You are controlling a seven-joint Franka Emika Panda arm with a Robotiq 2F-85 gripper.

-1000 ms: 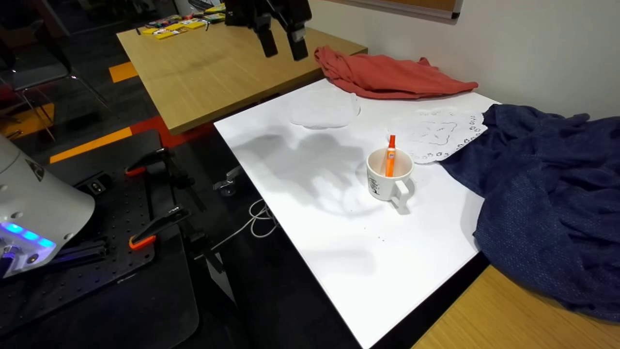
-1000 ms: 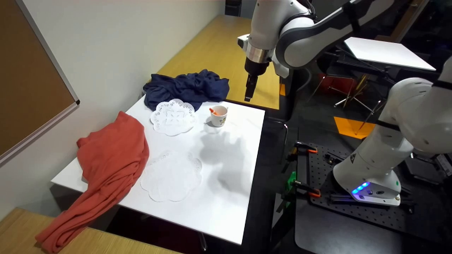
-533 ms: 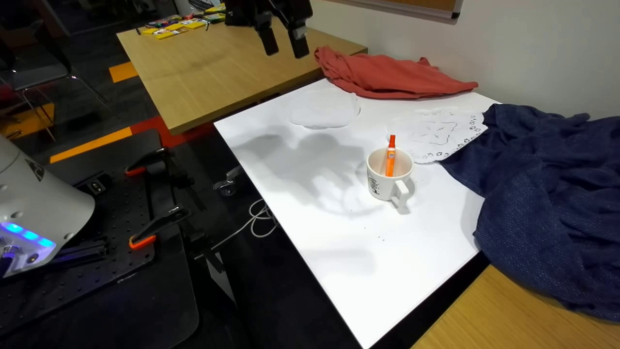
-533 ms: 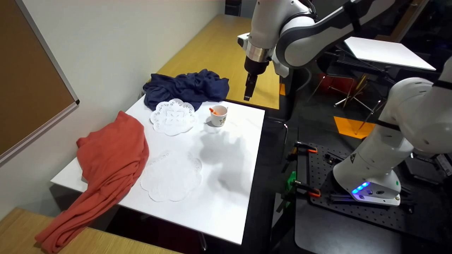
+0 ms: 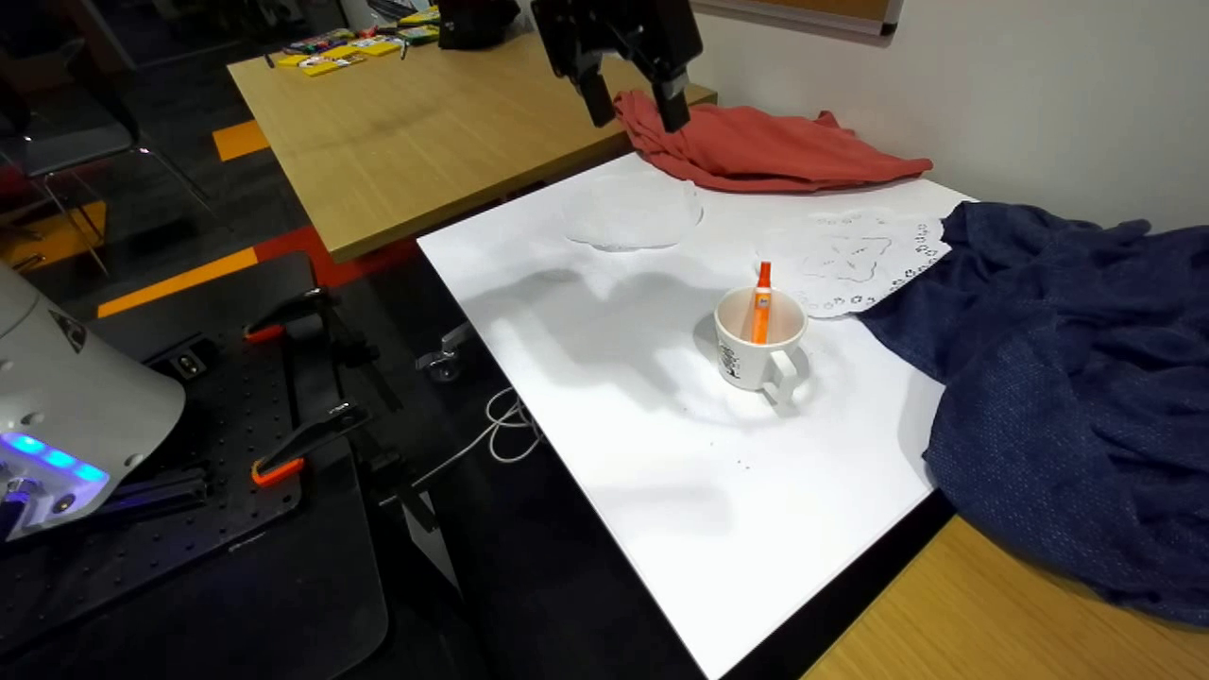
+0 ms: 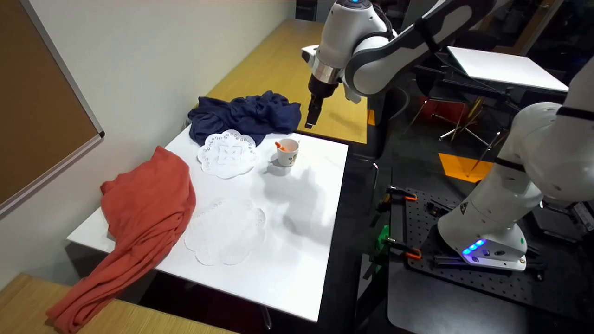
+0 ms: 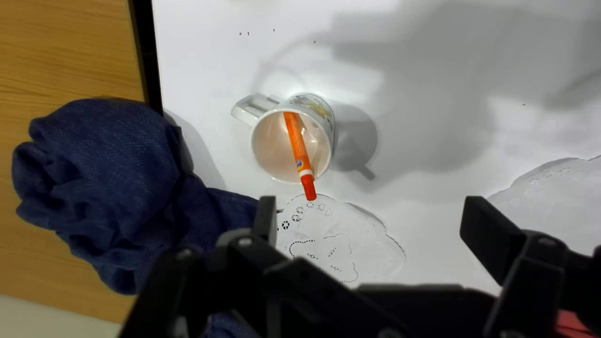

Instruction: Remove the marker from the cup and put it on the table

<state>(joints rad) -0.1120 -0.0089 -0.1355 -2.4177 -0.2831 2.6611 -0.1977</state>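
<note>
The white cup point(image 5: 746, 364) stands upright on the white table point(image 5: 661, 529), and shows also in an exterior view point(image 6: 287, 159) and the wrist view point(image 7: 273, 155). The orange-red marker point(image 5: 761, 307) leans inside it with its red cap above the rim; it shows also in an exterior view point(image 6: 280, 147) and the wrist view point(image 7: 296, 141). The marker's lower end is inside the cup. My gripper point(image 5: 638, 123) is open and empty, high above the table and apart from the cup. In the wrist view the fingers point(image 7: 368, 206) are wide apart, with the cup beyond the left finger.
Two white lace doilies point(image 6: 227, 155) point(image 6: 226, 234) lie flat on the table. A dark blue cloth point(image 6: 246, 116) lies by the cup's end, and a red cloth point(image 6: 148, 199) lies along the wall side. A wall with a pinboard point(image 6: 41, 93) borders the table.
In the last half second my gripper has moved across toward the cup and its shadow has shifted with it. Before that it hardly moved. The cup and marker have not moved.
</note>
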